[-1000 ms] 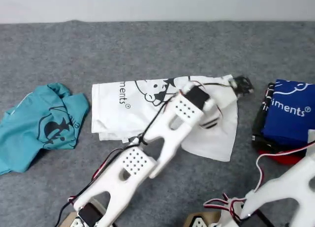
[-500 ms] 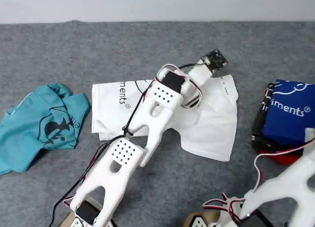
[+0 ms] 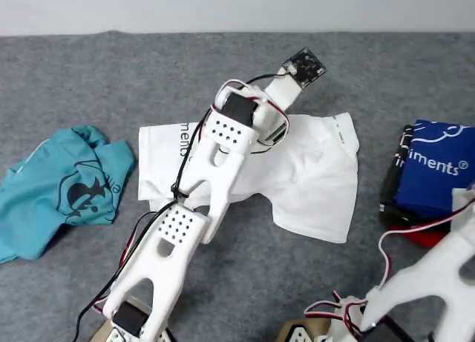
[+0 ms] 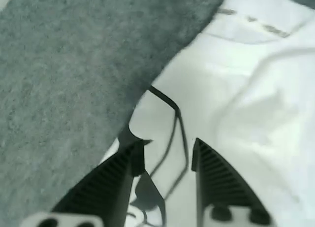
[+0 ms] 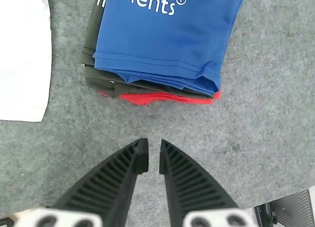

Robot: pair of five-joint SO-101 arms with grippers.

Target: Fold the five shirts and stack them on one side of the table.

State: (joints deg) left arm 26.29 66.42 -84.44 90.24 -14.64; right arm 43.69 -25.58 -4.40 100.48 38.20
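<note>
Grey felt is covering the surface, and in the high view a half-folded white cotton shirt is lying at its middle. The left arm is stretching across this white shirt, its wrist hanging over the far edge. A crumpled teal shirt is waiting close by on one side of the white shirt. Near its other side, a folded blue shirt is topping a stack, with the right arm standing just in front.

From the left wrist view, the left gripper is hovering over the white shirt's edge where cloth meets felt, jaws spread and pinching nothing.

From the right wrist view, the right gripper is hanging over bare felt beside the stack, jaws pressed almost together and empty. A black layer and a red layer are peeking out beneath the blue shirt.

Closing now is likely risking a grab of the top layer alone. Pulling that would be dragging the white shirt open and undoing its fold, or sliding it into the stack.
</note>
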